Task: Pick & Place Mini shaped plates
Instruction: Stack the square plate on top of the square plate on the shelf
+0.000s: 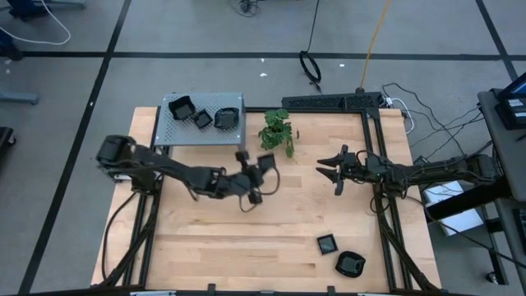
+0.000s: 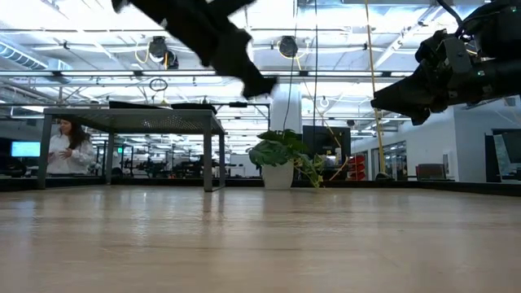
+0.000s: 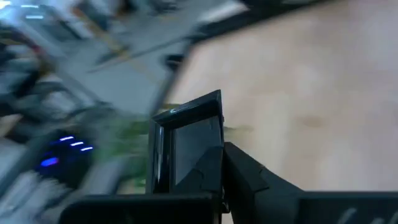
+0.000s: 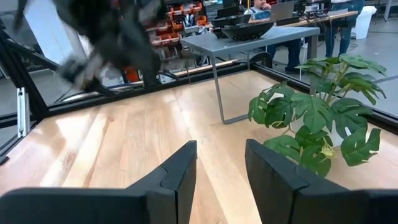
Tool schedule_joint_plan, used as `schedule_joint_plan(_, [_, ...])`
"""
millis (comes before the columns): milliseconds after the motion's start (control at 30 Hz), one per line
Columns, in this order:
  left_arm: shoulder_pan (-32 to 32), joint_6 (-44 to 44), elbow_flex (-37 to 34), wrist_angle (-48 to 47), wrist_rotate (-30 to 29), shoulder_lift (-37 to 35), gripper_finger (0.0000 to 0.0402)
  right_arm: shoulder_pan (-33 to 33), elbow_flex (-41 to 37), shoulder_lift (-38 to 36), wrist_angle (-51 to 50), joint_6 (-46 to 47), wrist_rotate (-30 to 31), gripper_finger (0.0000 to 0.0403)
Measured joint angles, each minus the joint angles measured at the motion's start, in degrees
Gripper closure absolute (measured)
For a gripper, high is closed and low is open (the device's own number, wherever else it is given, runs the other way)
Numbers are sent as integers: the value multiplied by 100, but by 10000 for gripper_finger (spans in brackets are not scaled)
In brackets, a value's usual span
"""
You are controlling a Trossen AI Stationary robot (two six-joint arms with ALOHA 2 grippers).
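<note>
- Black glossy square plate point(image 3: 186, 146) sits clamped in the left gripper point(image 1: 261, 164), held up in the air over the middle of the wooden surface point(image 1: 271, 222), just beside the green plant point(image 1: 278, 129).
- Left fingers point(image 3: 249, 171) are closed on the plate's rim; left wrist view is blurred, so the grip looks edge-on and shallow, but I can't be sure how deep it goes.
- Risk: with a thin rim pinch on a slick glazed dish, a fast swing could make it slip or rotate out and drop onto the wood.
- Risk: the carry path to the grey perforated box point(image 1: 200, 119) passes close to the plant, so the arm or plate could clip the leaves.
- Risk: the box top already holds three dark plates point(image 1: 203, 115); a careless set-down could knock one or land on top of it.
- Right gripper point(image 1: 333, 170) hovers above the surface to the right of the plant, fingers point(image 4: 177, 171) parted with a clear gap, holding nothing.
- Two more black plates point(image 1: 339, 254) lie near the front right of the surface, well apart from both arms: one small squarish, one rounder and closer to the edge.
- Plates look small, shallow, shiny black, with raised rims and varied outlines.
- Person point(image 2: 67, 146) is visible in the room behind, far from the arms.
</note>
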Motion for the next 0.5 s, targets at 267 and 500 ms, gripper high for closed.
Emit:
schedule_joint_plan(267, [410,212,2,-1035,-1635,-1245,375,0,2,0,100,0,2,275])
schedule_joint_plan(500, [1288,-723,2,-2644,-1774,-2032,372,-1,1,0,98,1,1,275])
